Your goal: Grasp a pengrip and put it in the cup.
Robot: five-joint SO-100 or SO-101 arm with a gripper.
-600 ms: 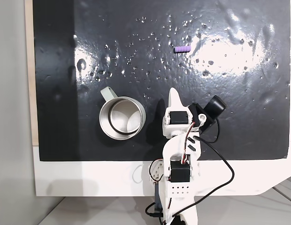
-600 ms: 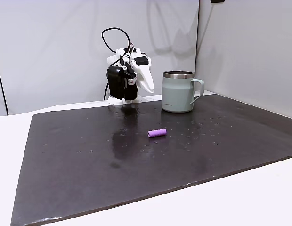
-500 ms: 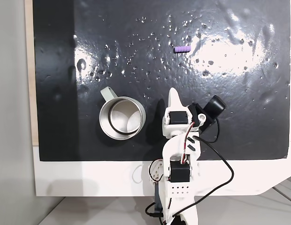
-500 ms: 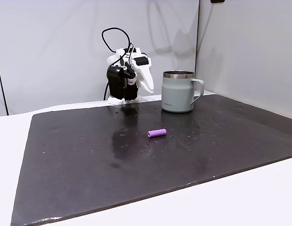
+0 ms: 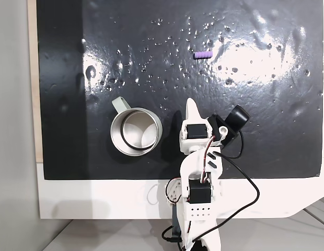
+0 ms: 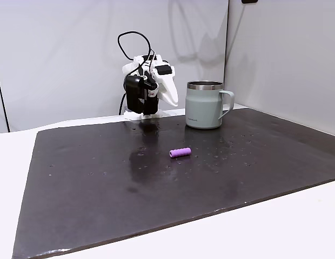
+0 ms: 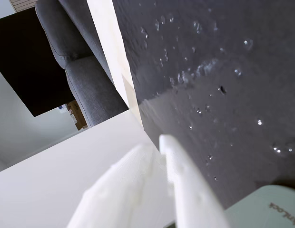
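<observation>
The pengrip (image 5: 203,54) lies on its side on the black mat (image 5: 266,120), well apart from the gripper (image 5: 191,102) and the cup (image 5: 136,131); the gripper's fingers are closed on nothing near the arm's base; I judge the reach should open them early, descend across the tube's short axis, and pinch mid-length so it cannot roll on the bench (image 5: 99,198).

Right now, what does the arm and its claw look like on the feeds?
The arm is white printed plastic with black servo blocks and looping black cables plus thin red wires. Its claw has pale, pointed white fingers. A black camera module sits beside the wrist.
</observation>
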